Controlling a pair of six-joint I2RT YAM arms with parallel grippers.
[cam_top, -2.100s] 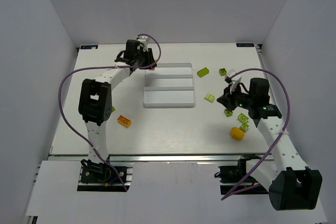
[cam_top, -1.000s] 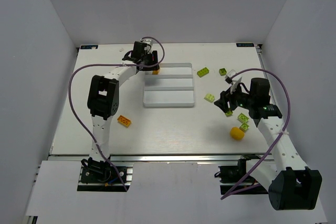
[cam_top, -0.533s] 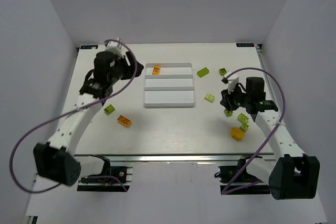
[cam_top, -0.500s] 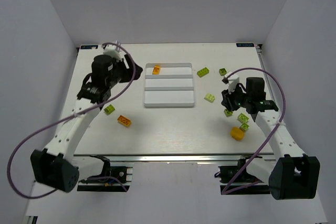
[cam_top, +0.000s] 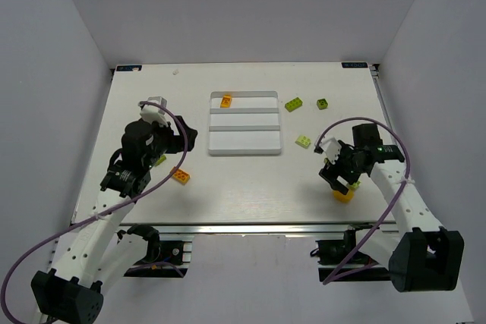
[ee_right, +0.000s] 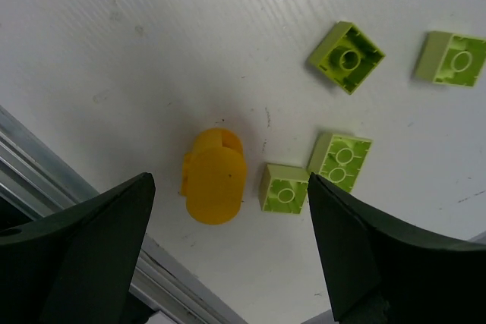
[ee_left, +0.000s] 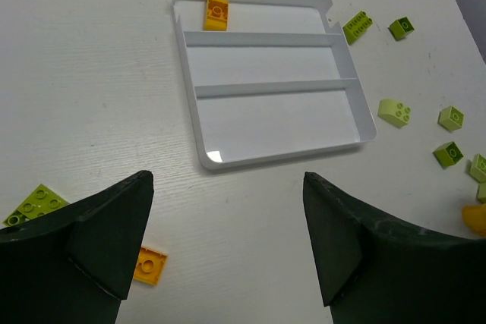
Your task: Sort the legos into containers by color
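The white tray [cam_top: 243, 154] [ee_left: 288, 154] has three long containers; the far one holds one orange lego [cam_top: 225, 100] [ee_left: 216, 13]. My left gripper [cam_top: 182, 140] [ee_left: 228, 240] hangs open and empty over the table, near-left of the tray. Close by lie an orange flat lego [cam_top: 181, 176] [ee_left: 149, 265] and a green flat lego [ee_left: 34, 202]. My right gripper [cam_top: 339, 177] [ee_right: 229, 210] is open just above a yellow rounded lego [cam_top: 343, 193] [ee_right: 215, 175], holding nothing. Lime legos [ee_right: 285, 187] [ee_right: 339, 161] [ee_right: 346, 56] lie right beside it.
More green legos lie right of the tray: a dark one [cam_top: 293, 103], another [cam_top: 323, 103] and a pale one [cam_top: 304, 141]. The metal rail of the table's near edge [ee_right: 45, 180] runs close to the yellow lego. White walls enclose the table.
My left arm has drawn back from the tray's far-left corner to the near left, leaving the orange lego in the far container. My right gripper moved nearer, over the yellow lego, and opened wide.
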